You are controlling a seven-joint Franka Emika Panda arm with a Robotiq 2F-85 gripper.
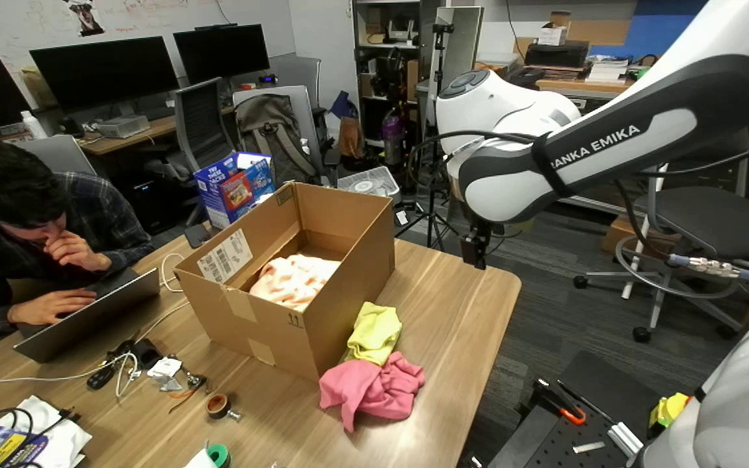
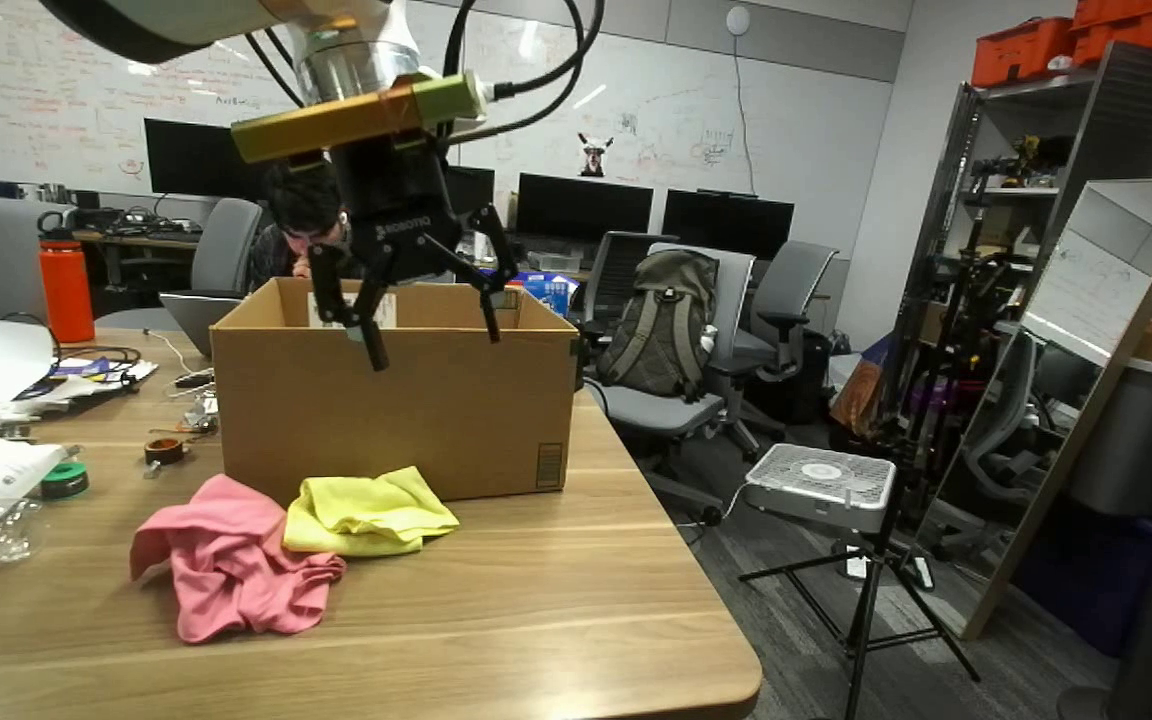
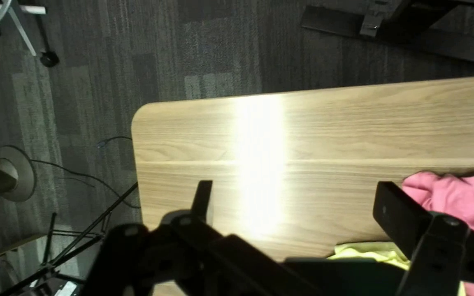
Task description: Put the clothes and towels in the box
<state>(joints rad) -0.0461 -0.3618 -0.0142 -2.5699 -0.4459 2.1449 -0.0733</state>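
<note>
in an exterior view, a rumpled pink cloth point(image 2: 236, 560) lies at left on the tabletop point(image 2: 576, 610), touching a crumpled yellow cloth point(image 2: 368, 512) to its right; both sit on the near side of the open cardboard box point(image 2: 406, 425). inside rests a pale, mottled peach cloth point(image 1: 295, 279). the claw point(image 2: 434, 345), released and spread wide, hangs over the tabletop.

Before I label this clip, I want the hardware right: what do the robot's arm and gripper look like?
The arm is white and rounded with dark grey panels, one showing EMIKA in white letters; a black strap wraps it, and dark cables loop near the wrist. The gripper is black and two-fingered, with jointed links and pale ROBOTIQ lettering; a yellowish bar sits above it.
</note>
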